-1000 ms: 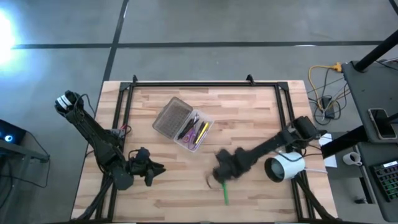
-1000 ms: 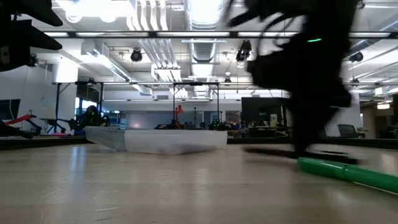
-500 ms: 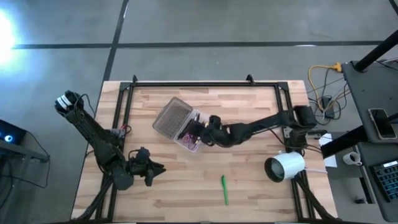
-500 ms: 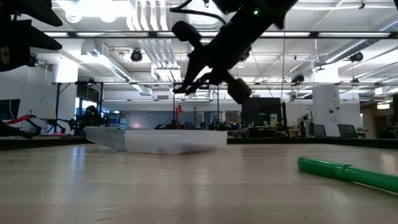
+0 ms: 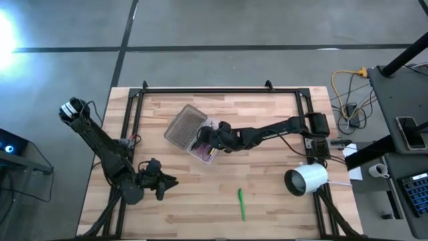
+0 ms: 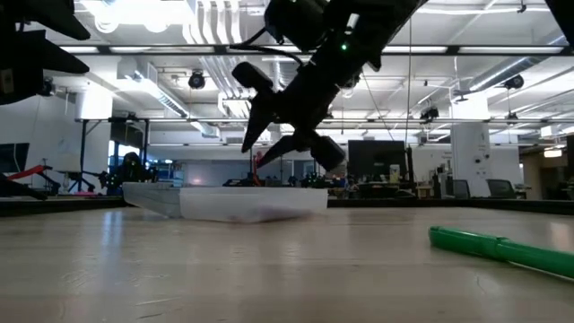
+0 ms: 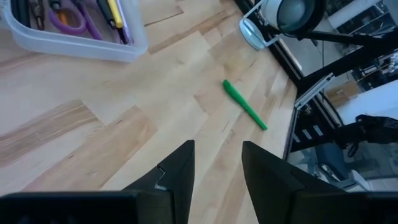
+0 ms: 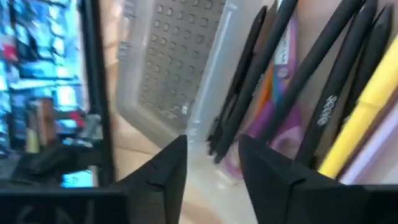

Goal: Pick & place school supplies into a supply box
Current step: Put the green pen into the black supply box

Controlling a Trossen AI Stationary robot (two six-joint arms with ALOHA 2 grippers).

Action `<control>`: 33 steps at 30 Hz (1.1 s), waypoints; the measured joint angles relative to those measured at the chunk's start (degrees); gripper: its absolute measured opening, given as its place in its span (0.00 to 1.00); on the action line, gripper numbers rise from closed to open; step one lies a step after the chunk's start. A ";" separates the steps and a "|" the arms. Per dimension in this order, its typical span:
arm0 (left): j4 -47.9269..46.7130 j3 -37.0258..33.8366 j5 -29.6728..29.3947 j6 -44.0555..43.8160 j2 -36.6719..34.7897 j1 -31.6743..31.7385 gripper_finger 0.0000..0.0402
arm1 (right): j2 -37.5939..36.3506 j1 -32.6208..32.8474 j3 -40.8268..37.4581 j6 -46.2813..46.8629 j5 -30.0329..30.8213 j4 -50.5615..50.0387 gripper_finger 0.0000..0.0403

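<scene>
The supply box (image 5: 197,132) lies open at the table's middle left: a clear tray beside a ribbed grey half (image 8: 168,68). In the tray lie black pens (image 8: 267,68), a yellow pencil (image 8: 360,118) and purple-handled scissors (image 7: 73,18). My right gripper (image 5: 206,138) hangs open just above the tray, fingers slanting down, with nothing between them (image 8: 212,149). A green marker (image 5: 241,204) lies flat on the wood near the front edge. My left gripper (image 5: 170,181) waits open at the near left (image 7: 217,168), holding nothing.
A white cylinder (image 5: 306,179) lies on its side at the table's right edge. A black metal frame (image 5: 221,90) runs along the far and side edges. Bare wood stretches between the box and the marker (image 6: 502,249).
My right gripper has left the spot beside the green marker, risen and travelled toward the far left to above the supply box. There its fingers have opened. The marker has stayed where it was.
</scene>
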 joint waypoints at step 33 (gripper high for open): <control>-0.04 -1.91 0.00 -0.39 0.00 0.04 0.29 | 3.66 26.15 10.15 -3.21 -24.78 -47.64 0.56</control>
